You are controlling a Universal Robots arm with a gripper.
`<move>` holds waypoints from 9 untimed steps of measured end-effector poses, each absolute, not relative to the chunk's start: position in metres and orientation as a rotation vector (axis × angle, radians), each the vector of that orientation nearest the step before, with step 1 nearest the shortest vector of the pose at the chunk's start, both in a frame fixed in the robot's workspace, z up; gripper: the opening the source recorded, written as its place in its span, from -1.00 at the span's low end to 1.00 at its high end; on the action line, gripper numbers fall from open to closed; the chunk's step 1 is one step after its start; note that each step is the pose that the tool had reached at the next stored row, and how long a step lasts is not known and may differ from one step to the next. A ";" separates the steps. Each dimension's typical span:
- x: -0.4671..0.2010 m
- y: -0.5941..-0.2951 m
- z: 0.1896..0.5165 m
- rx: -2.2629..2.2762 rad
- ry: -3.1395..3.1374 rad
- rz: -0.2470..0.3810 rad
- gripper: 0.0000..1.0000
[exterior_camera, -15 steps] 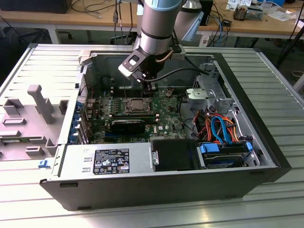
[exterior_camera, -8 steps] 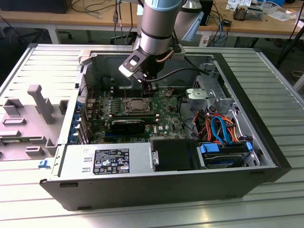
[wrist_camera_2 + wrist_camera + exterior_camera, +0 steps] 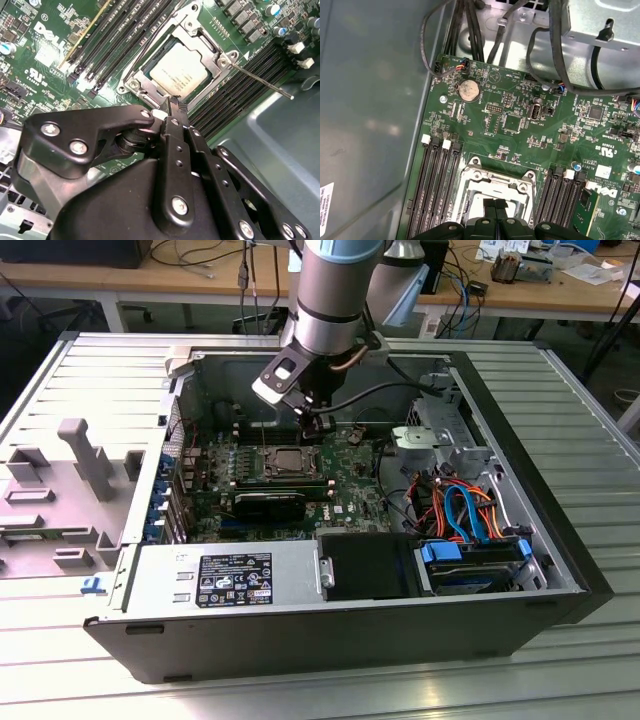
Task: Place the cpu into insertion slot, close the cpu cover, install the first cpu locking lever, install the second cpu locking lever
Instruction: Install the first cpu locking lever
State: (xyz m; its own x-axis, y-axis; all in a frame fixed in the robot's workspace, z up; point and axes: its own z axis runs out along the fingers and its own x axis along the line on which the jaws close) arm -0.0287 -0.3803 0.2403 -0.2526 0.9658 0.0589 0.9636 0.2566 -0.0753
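The cpu (image 3: pixel 178 75) has a pale silvery-grey top with faint dark print, framed by the dull grey metal of the cpu cover (image 3: pixel 202 40), against a green circuit board (image 3: pixel 540 150) speckled with small silver and black parts and lined with long black memory slots (image 3: pixel 125 30). The gripper (image 3: pixel 172 104) is matt black with bright silver screw heads. Toward the exterior view's right, blue and orange cables (image 3: pixel 462 508) show inside the dark grey case (image 3: pixel 350 640), on a ribbed light-grey table (image 3: pixel 580 410).

Claw (image 3: pixel 314 424) low inside open PC case (image 3: pixel 545 495), over mobo (image 3: pixel 352 490), just beside cpu (image 3: pixel 291 462) (seated in insertion slot (image 3: pixel 267 469)).
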 end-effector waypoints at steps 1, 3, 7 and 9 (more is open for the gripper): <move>-0.029 -0.380 0.240 -1.854 -2.420 0.037 -0.79; -0.029 -0.380 0.240 -1.838 -2.433 0.038 -0.79; -0.029 -0.380 0.240 -1.799 -2.462 0.040 -0.79; -0.029 -0.380 0.240 -1.783 -2.474 0.041 -0.79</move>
